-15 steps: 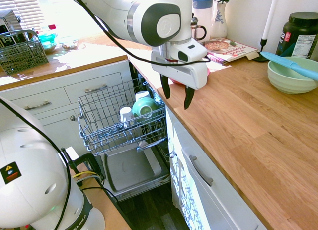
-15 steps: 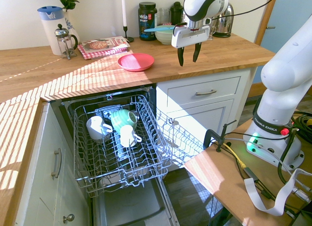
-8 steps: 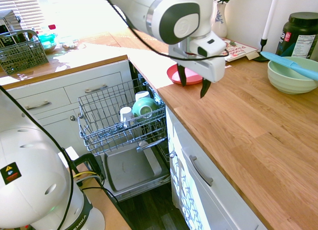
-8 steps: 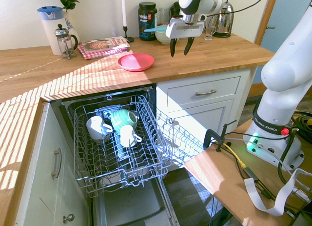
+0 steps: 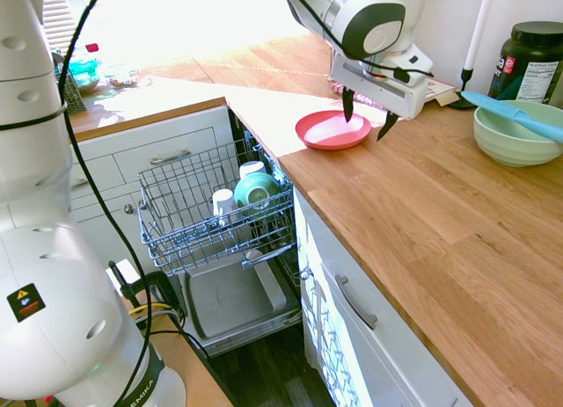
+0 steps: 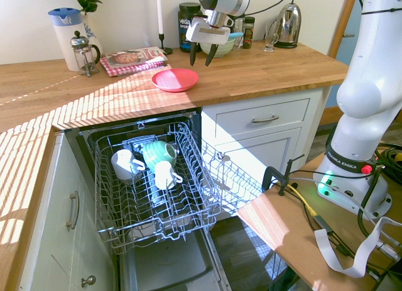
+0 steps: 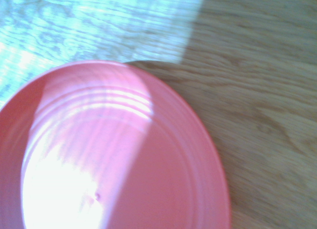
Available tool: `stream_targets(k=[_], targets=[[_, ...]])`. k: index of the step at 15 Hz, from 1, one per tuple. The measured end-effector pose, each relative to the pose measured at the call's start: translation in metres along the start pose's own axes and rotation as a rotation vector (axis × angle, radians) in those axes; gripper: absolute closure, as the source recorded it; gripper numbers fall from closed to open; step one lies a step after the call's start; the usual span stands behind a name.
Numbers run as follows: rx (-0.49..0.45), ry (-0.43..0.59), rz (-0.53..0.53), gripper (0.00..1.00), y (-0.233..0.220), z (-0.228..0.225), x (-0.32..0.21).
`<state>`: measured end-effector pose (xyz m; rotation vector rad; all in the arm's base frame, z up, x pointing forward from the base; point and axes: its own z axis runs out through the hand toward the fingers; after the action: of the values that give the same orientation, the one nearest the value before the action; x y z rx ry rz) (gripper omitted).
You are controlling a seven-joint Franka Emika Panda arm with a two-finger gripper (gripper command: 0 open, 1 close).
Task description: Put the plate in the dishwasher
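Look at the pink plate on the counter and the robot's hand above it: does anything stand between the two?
Nothing visible does. The hand, its fingers open, hangs above the right edge of the plate, which lies alone on bare worktop. The magazine and the green bowl sit further off.

Window glare blows out first exterior view; sunlit stripes; wrist view blurred.
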<state>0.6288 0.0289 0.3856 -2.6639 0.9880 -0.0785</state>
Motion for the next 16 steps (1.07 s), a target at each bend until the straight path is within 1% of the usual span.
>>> stream_targets(k=[4, 10, 11, 16], targets=[[-0.044, -0.062, -0.068, 0.0, -0.03, 0.026, 0.007], [-0.075, -0.109, -0.095, 0.0, -0.037, 0.058, 0.009], [-0.072, -0.109, -0.097, 1.0, -0.039, 0.058, 0.009], [-0.064, -0.111, -0.103, 1.0, -0.045, 0.061, 0.009]])
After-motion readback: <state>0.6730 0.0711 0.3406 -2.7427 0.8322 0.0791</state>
